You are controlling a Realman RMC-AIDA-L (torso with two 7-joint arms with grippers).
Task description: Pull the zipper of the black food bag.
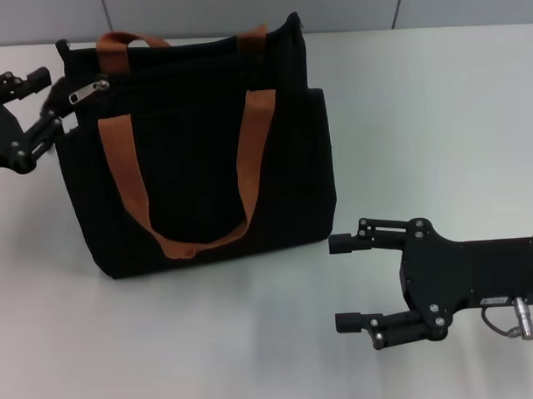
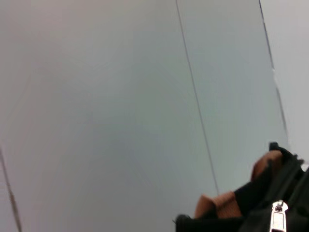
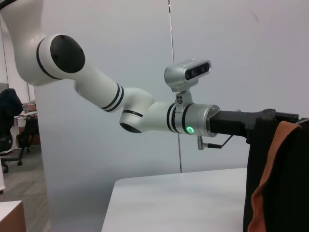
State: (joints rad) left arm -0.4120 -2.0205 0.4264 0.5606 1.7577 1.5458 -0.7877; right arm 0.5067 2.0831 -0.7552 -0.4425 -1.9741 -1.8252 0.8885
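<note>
Beside the left pincer, right at its fingertips, stands the bag, upright on the white table, with the zipper lying at the top corner nearest that pincer. The silver tab sits just beyond the two black fingers, close to them but not between them as far as I can see; the fingers are spread apart and hold nothing. From the left wrist camera the tab shows low in the corner, hanging against the black fabric. The straps droop over the bag's front face. Close to the bag's other lower corner, the right pincer hovers above the table, its fingers wide apart and empty, pointing toward the bag.
</note>
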